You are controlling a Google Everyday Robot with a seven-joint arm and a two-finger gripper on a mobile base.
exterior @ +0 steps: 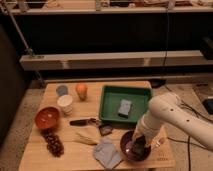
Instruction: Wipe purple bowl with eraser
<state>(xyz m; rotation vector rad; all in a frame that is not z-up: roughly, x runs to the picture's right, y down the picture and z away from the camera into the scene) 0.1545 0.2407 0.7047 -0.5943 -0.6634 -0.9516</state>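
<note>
The gripper [138,145] is at the end of the white arm [167,112], which comes in from the right and angles down over the purple bowl [125,145]. Its tip is above the bowl, right of centre. Whether it is open or closed cannot be told from this view. A small dark shape at the tip, taken to be the eraser [140,148], is over the bowl; whether the gripper has hold of it cannot be told. The bowl stands upright near the front right corner of the wooden table [35,156], just in front of the green tray [111,113]. A grey-blue block [124,107] lies in the tray. A grey-blue cloth [106,152] lies flat just left of the bowl, at the table's front edge. On the left side are an orange-red bowl [47,118] with grapes [53,144] in front of it. Behind it a white cup [64,103] stands, with an orange [81,90] further back. A dark-handled tool [82,121] lies near the table's centre.
</note>
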